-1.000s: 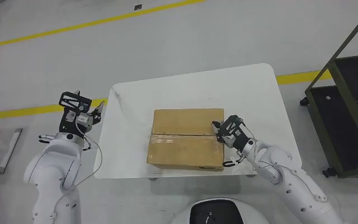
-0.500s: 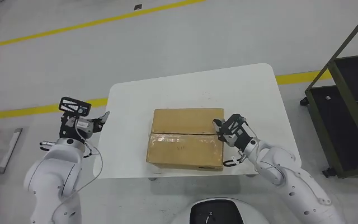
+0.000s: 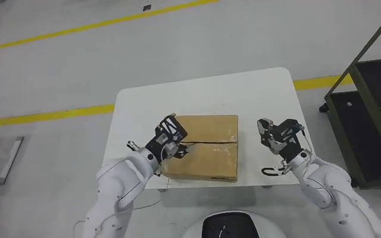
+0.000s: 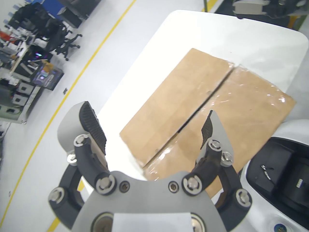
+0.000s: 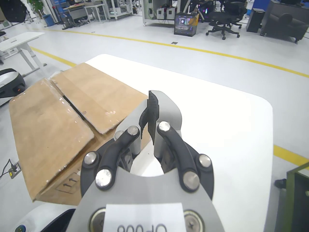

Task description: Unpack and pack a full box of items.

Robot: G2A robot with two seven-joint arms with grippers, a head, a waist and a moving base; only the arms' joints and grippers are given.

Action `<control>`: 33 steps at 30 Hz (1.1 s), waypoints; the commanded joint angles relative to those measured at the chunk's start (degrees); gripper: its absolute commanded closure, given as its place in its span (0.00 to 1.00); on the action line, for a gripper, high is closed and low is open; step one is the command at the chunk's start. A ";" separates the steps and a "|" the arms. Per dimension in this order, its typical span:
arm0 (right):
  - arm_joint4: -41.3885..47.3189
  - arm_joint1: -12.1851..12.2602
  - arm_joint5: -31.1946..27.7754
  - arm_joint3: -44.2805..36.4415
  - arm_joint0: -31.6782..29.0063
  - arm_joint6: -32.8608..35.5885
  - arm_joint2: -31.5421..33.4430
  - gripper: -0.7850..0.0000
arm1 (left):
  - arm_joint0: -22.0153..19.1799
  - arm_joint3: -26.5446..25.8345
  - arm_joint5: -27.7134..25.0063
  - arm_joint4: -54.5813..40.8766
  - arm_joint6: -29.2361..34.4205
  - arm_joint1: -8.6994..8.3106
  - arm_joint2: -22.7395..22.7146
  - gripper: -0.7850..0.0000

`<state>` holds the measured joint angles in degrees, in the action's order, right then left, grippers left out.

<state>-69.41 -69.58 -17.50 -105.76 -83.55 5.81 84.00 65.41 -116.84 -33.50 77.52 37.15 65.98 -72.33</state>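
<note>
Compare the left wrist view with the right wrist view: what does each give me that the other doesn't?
Left wrist view: the left gripper, jaws open and empty, above the cardboard box at one end of its centre seam.
Right wrist view: the right gripper, jaws shut on nothing, over the table beside the box's other end, plus that end's side wall.
Both: the cardboard box with its flaps closed, lying on the table.
</note>
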 commanded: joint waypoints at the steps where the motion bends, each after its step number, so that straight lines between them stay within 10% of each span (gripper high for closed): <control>1: 0.42 0.17 0.08 -0.30 -1.39 -0.03 1.68 1.00 | -1.38 1.20 -0.57 0.75 0.06 0.39 4.64 0.00; 13: 1.50 0.48 0.43 -1.61 -5.57 -1.29 4.38 1.00 | -10.99 11.79 1.30 15.97 0.65 2.45 18.48 0.00; 33: 2.21 0.70 1.01 -2.19 -7.95 -2.07 5.90 1.00 | -15.88 19.70 1.89 33.92 0.96 3.91 24.08 0.00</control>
<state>-67.25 -68.88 -16.54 -107.99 -91.48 3.74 89.91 49.67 -97.33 -31.48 110.07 38.55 69.84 -48.64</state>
